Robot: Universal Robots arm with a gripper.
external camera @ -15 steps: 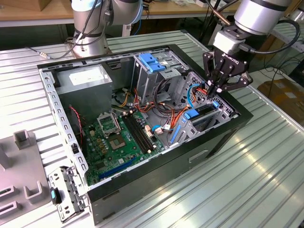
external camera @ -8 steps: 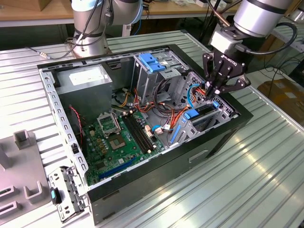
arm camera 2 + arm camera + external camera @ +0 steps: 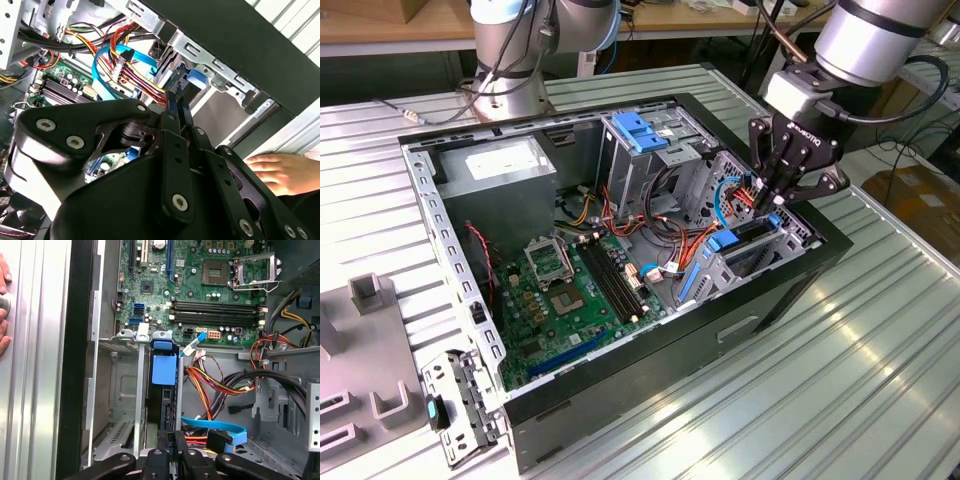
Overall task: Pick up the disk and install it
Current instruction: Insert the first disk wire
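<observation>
The disk (image 3: pixel 752 238) stands on edge in the metal drive cage (image 3: pixel 790 235) at the open computer case's end on the exterior view's right. Its dark body and blue plastic rail (image 3: pixel 720 243) show there. In the first wrist view the disk (image 3: pixel 163 400) sits between the cage walls with a blue tab (image 3: pixel 164 369) at its far end. My gripper (image 3: pixel 772 212) hangs straight over it, shut, with its fingertips (image 3: pixel 170 437) at the disk's near edge. In the second wrist view the closed gripper (image 3: pixel 177 100) points at the blue rail (image 3: pixel 194 80).
A motherboard (image 3: pixel 570 290) lies on the case floor, with a grey power-supply box (image 3: pixel 505 165) and a blue bracket (image 3: pixel 640 130) at the back. Loose red, orange and blue cables (image 3: pixel 215 425) run beside the cage. A person's hand (image 3: pixel 280 170) rests on the ribbed table (image 3: pixel 840 380) outside the case.
</observation>
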